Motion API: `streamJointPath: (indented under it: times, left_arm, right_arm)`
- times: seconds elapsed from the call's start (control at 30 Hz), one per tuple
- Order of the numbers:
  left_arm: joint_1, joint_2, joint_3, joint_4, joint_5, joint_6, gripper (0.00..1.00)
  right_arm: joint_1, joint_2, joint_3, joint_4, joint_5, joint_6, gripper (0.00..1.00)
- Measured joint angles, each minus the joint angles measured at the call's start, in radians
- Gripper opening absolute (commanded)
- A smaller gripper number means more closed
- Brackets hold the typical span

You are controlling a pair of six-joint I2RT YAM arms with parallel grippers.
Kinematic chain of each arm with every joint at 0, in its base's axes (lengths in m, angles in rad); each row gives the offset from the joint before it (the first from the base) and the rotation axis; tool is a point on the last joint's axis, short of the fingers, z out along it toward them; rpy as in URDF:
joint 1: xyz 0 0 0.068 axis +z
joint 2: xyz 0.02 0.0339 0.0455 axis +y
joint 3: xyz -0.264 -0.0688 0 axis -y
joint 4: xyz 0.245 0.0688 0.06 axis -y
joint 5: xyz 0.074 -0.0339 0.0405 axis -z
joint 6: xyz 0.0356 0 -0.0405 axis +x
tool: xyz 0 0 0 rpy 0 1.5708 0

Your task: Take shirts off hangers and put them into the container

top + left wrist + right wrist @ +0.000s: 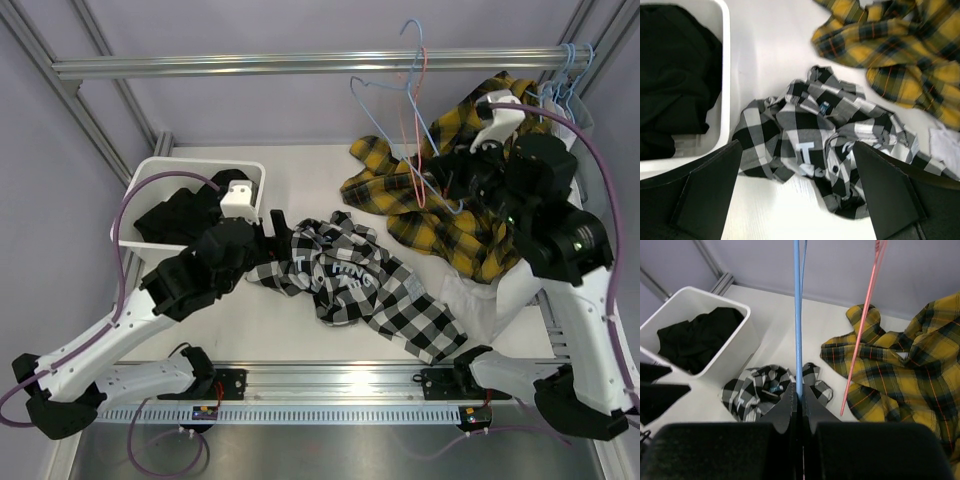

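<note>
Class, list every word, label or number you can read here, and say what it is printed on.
"HING": white letters on the checked shirt, top view; folds hide the rest.
"T": same print, left wrist view.
Small blue tag on that shirt: too small to read.

White tub (195,162), yellow-plaid shirt (385,190), blue hanger (798,315)

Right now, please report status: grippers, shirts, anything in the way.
Left gripper open over checked shirt. Right gripper shut on blue hanger. Black shirt in container. Pink hanger close beside the blue one.
</note>
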Motion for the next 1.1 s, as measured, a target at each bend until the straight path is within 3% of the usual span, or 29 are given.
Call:
streamJointPath:
  times: [0.23,0.63,0.77,0.87,0.9,1.0,1.1]
  left_arm:
    - [0.0,0.0,-0.032,-0.055,0.043,-0.022,0.99]
    - [0.001,0.009,-0.065,-0.089,0.117,-0.031,0.99]
    - [0.001,0.054,-0.067,-0.073,0.171,-0.027,0.99]
    - [-0.002,0.11,-0.067,-0.06,0.21,-0.027,0.99]
    - [-0.005,0.132,-0.067,-0.055,0.217,-0.027,0.99]
    - [-0.024,0.207,-0.067,-0.029,0.239,-0.027,0.99]
    - [-0.045,0.28,-0.066,0.003,0.246,-0.03,0.99]
  right_arm:
    - [0.0,0.118,-0.088,0.159,0.104,0.045,0.0]
    - [0.0,0.122,-0.317,0.333,0.193,0.146,0.0]
    - [0.0,0.088,-0.375,0.368,0.188,0.159,0.21]
    - [0.0,0.058,-0.398,0.365,0.177,0.166,0.47]
    - [0.0,0.046,-0.403,0.362,0.172,0.166,0.64]
    - [0.0,-0.001,-0.409,0.338,0.164,0.161,0.92]
    - [0.0,-0.068,-0.409,0.305,0.148,0.151,1.0]
